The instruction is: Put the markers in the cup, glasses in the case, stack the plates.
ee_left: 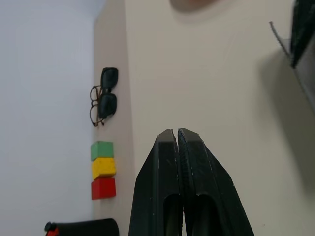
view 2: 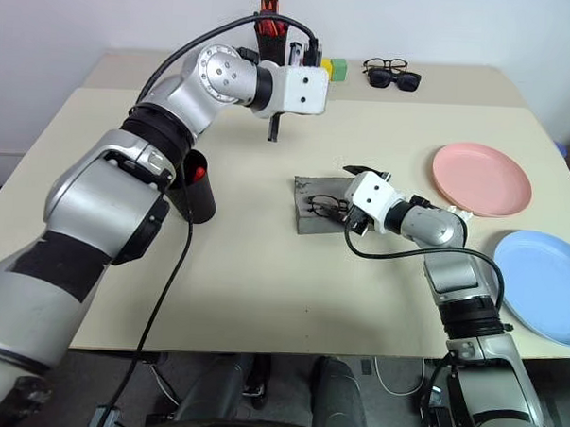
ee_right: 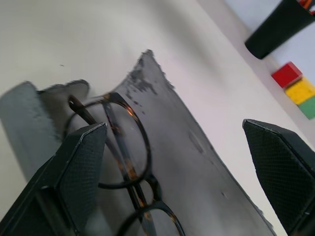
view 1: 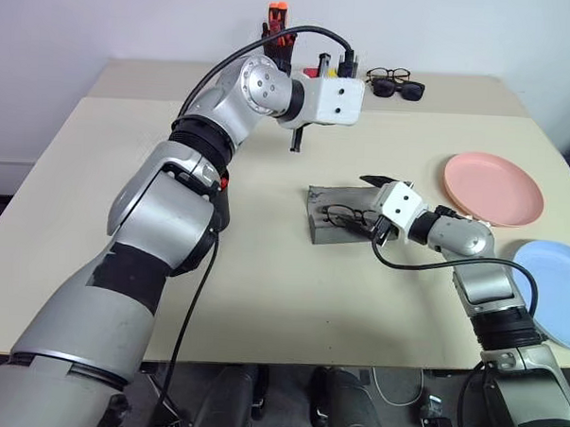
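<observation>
Where right gripper [view 2: 355, 193] gapes: glasses [view 2: 325, 207] between.

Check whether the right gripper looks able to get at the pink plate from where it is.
Probably yes. The right gripper hangs open over the case, empty, and the pink plate lies on bare table on that arm's side with nothing between.
</observation>
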Robot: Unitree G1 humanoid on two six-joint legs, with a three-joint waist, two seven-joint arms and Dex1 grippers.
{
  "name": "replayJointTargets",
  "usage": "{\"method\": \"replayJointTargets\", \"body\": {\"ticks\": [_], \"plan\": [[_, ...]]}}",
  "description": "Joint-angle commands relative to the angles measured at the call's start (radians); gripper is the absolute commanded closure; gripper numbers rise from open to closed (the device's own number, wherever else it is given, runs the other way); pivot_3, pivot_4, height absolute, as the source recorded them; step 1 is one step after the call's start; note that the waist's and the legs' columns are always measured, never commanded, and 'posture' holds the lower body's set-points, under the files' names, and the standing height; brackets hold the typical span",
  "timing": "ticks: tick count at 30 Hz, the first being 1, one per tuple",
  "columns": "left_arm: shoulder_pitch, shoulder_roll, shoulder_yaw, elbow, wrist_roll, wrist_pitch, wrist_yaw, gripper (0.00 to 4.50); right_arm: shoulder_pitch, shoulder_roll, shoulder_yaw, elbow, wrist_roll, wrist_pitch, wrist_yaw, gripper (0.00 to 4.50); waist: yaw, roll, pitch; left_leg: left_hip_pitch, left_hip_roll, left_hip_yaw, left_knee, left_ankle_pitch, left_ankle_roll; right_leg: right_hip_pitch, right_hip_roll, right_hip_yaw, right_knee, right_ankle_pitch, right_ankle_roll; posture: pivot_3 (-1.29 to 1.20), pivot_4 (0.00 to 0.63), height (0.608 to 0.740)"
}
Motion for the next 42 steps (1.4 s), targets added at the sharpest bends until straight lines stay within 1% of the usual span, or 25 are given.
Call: {"method": "replayJointTargets", "body": {"ticks": [1, 8, 12, 15, 20, 24, 27, 31, 35, 38, 42], "plan": [[-0.04, -0.003, -0.024, 0.014, 0.059, -0.021, 0.033, 4.44, 0.0, -0.031, -0.07, -0.082, 0.044, 0.022, -0.007, 0.0, 0.0, 0.0, 0.0, 0.0, 0.0, 0.0, 0.0, 0.0, 0.0, 0.0, 0.0, 0.0, 0.0, 0.0, 0.0, 0.0, 0.15, 0.74], [-0.064, -0.03, 0.003, 0.039, 0.07, -0.002, 0.039, 4.44, 0.078, -0.085, -0.089, -0.235, 0.084, 0.097, 0.046, 0.0, 0.0, -0.001, 0.0, -0.001, 0.0, 0.0, 0.0, -0.001, 0.001, -0.001, 0.0, 0.0, 0.0, 0.0, 0.0, 0.0, 0.15, 0.74], [-0.066, -0.03, 0.006, 0.041, 0.076, -0.002, 0.044, 4.44, 0.097, -0.065, -0.063, -0.274, 0.089, 0.132, 0.049, 0.0, 0.0, -0.001, 0.0, -0.001, 0.0, 0.0, 0.0, -0.001, 0.001, -0.001, 0.0, 0.0, 0.0, 0.0, 0.001, 0.0, 0.15, 0.74], [-0.063, -0.029, 0.008, 0.041, 0.078, -0.003, 0.041, 4.44, 0.09, -0.04, -0.036, -0.244, 0.061, 0.12, 0.03, 0.0, -0.001, -0.001, 0.001, -0.001, 0.0, 0.0, 0.001, -0.001, 0.001, -0.001, 0.0, 0.0, 0.0, 0.001, 0.001, 0.0, 0.15, 0.74], [-0.057, -0.02, 0.012, 0.038, 0.077, -0.006, 0.032, 4.44, 0.041, -0.013, 0.029, -0.094, -0.034, 0.032, -0.01, 0.0, -0.001, -0.001, 0.001, -0.001, 0.0, 0.0, 0.002, -0.001, 0.001, -0.001, 0.0, 0.0, 0.001, 0.001, 0.001, 0.0, 0.15, 0.74], [-0.056, -0.018, 0.016, 0.036, 0.075, -0.003, 0.027, 4.44, -0.001, 0.007, 0.041, -0.024, -0.051, -0.006, -0.022, 0.0, -0.001, -0.001, 0.001, -0.001, 0.0, 0.001, 0.002, 0.0, 0.001, -0.001, 0.0, 0.0, 0.001, 0.001, 0.002, 0.0, 0.15, 0.74], [-0.054, -0.016, 0.015, 0.037, 0.076, -0.002, 0.026, 4.44, -0.012, 0.003, 0.01, -0.054, -0.028, 0.012, -0.026, 0.0, 0.0, -0.001, 0.001, -0.001, 0.0, 0.001, 0.003, -0.001, 0.001, -0.001, 0.0, 0.0, 0.002, 0.001, 0.002, 0.0, 0.15, 0.74], [-0.045, -0.022, 0.019, 0.04, 0.071, 0.006, 0.005, 4.44, 0.018, -0.01, -0.039, -0.129, 0.02, 0.059, -0.026, 0.0, 0.0, -0.001, 0.001, -0.002, 0.0, 0.001, 0.003, -0.001, 0.001, -0.001, 0.0, 0.0, 0.002, 0.001, 0.002, 0.0, 0.15, 0.74], [-0.038, -0.054, 0.017, 0.052, 0.074, 0.033, -0.022, 4.44, 0.105, -0.024, -0.131, -0.277, 0.112, 0.164, -0.028, 0.0, 0.003, -0.001, 0.0, -0.003, 0.0, 0.0, 0.005, -0.002, 0.003, -0.001, 0.0, 0.0, 0.002, 0.002, 0.003, 0.0, 0.15, 0.74], [-0.038, -0.072, 0.005, 0.058, 0.092, 0.041, -0.025, 4.44, 0.179, -0.037, -0.198, -0.385, 0.17, 0.258, -0.038, 0.0, 0.001, -0.001, 0.0, -0.008, 0.0, -0.001, 0.012, -0.004, 0.006, -0.002, 0.0, 0.0, 0.003, 0.003, 0.005, 0.0, 0.15, 0.74], [-0.038, -0.103, -0.014, 0.068, 0.123, 0.073, -0.011, 4.44, 0.289, -0.05, -0.277, -0.457, 0.181, 0.309, -0.07, 0.0, 0.003, -0.001, 0.0, -0.01, 0.0, 0.0, 0.017, -0.006, 0.009, -0.002, -0.001, 0.0, 0.001, 0.005, 0.008, 0.0, 0.15, 0.74]]}}
